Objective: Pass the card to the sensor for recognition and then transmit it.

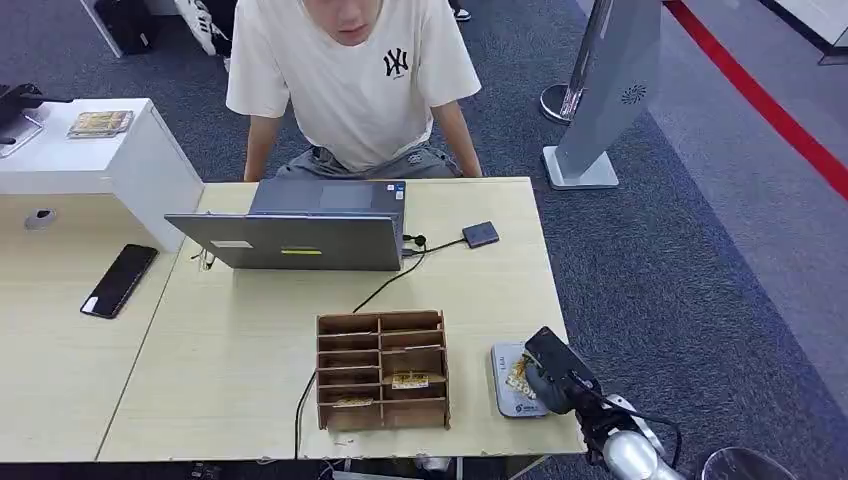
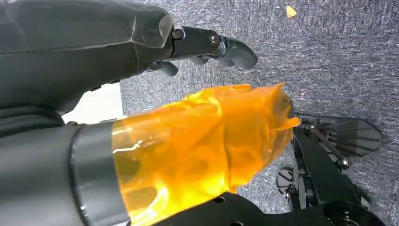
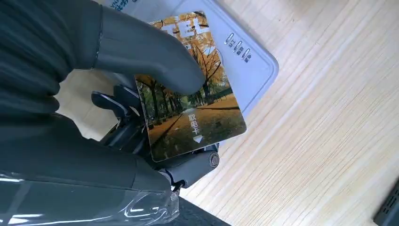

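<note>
A card (image 3: 197,110) printed with autumn trees is pinched between the thumb and fingers of my right hand (image 3: 141,108). It hovers just over the grey-white card sensor (image 3: 254,66). In the head view my right hand (image 1: 556,373) sits over the sensor (image 1: 505,385) at the table's front right edge, with the card (image 1: 518,376) partly showing beneath it. My left hand (image 2: 197,47) hangs over the carpet, its thumb wrapped in orange film, fingers loosely extended and holding nothing.
A cardboard slot rack (image 1: 381,368) with several cards stands left of the sensor. A laptop (image 1: 300,235) with a cable and a small dark box (image 1: 480,234) lie further back. A person (image 1: 350,80) sits behind the table. A phone (image 1: 119,280) lies on the left table.
</note>
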Robot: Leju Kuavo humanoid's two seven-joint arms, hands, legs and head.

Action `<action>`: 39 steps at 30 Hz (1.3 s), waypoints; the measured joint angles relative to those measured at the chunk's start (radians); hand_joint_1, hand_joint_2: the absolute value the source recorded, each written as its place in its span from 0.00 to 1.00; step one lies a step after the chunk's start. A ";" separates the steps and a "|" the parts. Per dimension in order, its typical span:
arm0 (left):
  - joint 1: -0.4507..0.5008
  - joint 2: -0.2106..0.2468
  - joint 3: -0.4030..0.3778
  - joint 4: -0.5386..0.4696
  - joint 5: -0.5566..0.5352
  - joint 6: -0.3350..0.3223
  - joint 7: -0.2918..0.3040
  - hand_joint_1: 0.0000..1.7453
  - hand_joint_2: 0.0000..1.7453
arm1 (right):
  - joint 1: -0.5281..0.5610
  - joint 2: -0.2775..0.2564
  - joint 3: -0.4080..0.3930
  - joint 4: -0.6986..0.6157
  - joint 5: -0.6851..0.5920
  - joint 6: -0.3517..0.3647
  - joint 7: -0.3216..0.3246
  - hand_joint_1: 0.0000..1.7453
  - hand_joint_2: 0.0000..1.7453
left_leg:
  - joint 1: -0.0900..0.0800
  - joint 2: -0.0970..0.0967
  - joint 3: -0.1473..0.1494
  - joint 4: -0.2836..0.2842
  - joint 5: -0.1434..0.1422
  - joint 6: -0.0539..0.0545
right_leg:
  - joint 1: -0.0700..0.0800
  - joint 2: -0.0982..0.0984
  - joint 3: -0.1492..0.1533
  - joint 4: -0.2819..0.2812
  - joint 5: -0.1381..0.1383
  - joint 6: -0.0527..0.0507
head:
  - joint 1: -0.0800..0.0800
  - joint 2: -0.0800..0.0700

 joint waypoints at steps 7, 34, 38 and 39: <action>0.000 0.000 0.000 0.000 -0.003 -0.001 0.000 0.00 0.00 | -0.002 0.000 0.000 0.003 0.000 0.000 0.000 1.00 1.00 | 0.000 0.000 0.000 0.000 0.000 0.000 | 0.000 0.000 0.000 0.000 0.000 0.000 | 0.000 0.000; -0.001 0.000 0.000 0.000 -0.005 -0.003 0.000 0.00 0.00 | -0.003 0.002 0.001 0.007 0.000 -0.001 0.000 1.00 1.00 | 0.000 0.000 0.000 0.000 0.000 0.000 | 0.000 0.000 0.000 0.000 0.000 0.000 | 0.000 0.000; -0.001 0.000 0.000 0.000 -0.005 -0.003 0.000 0.00 0.00 | -0.003 0.003 0.001 0.008 0.001 -0.002 0.000 1.00 1.00 | 0.000 0.000 0.000 0.000 0.000 0.000 | 0.000 0.000 0.000 0.000 0.000 0.000 | 0.000 0.000; -0.001 0.000 0.000 0.000 -0.005 -0.003 0.000 0.00 0.00 | -0.003 0.003 0.001 0.008 0.001 -0.002 0.000 1.00 1.00 | 0.000 0.000 0.000 0.000 0.000 0.000 | 0.000 0.000 0.000 0.000 0.000 0.000 | 0.000 0.000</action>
